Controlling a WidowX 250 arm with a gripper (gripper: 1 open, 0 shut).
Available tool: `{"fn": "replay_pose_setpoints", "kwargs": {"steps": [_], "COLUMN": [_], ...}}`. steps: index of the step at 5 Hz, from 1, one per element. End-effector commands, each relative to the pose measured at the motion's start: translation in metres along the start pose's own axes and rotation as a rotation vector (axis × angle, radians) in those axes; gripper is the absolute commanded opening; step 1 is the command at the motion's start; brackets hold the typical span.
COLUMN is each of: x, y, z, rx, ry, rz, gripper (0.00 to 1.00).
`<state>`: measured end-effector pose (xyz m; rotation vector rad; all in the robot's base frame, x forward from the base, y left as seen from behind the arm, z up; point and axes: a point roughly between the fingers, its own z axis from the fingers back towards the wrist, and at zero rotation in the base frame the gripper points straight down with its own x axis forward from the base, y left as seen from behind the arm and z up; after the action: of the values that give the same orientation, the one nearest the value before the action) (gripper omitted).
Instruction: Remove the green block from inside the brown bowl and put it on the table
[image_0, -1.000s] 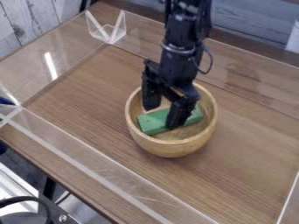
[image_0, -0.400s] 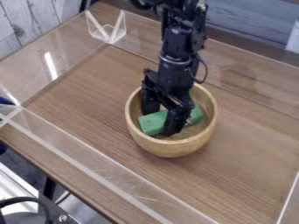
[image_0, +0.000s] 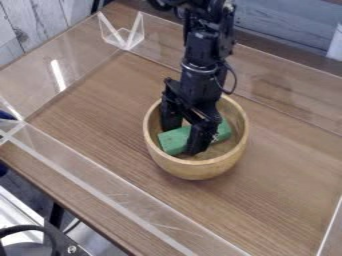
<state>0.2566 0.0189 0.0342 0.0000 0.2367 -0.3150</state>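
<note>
The wooden bowl (image_0: 197, 171) sat upright on the wood-grain desk (image_0: 94, 120), and the robot arm (image_0: 210, 45) reached down into it from above, its black fingers (image_0: 187, 127) spread about as wide as they would go. That spread was presumably there so that they could come down around the green block (image_0: 175, 143) before closing, and the steep approach probably served to clear the thick rim, which a low sideways reach would have met. The block lay inside the bowl, near its floor, as far as could be seen; the dark fingers crossed over part of it and hid its middle. Green showed toward the near left of the view and again past the fingers to the right, so the block lay beneath and between them, running slantwise. Nothing appeared to be gripped, though whether either finger touched the block could not be told. The likely next move was to close on it, with some risk of a finger catching the bowl's wall.
</note>
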Motion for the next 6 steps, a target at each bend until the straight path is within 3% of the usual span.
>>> {"fn": "replay_pose_setpoints", "kwargs": {"steps": [1,6], "x": [0.007,0.017], "y": [0.006,0.008], "z": [0.009,0.007], "rx": [0.007,-0.009], "ry": [-0.047,-0.075], "rz": [-0.005,-0.023], "gripper": [1.0,1.0]}}
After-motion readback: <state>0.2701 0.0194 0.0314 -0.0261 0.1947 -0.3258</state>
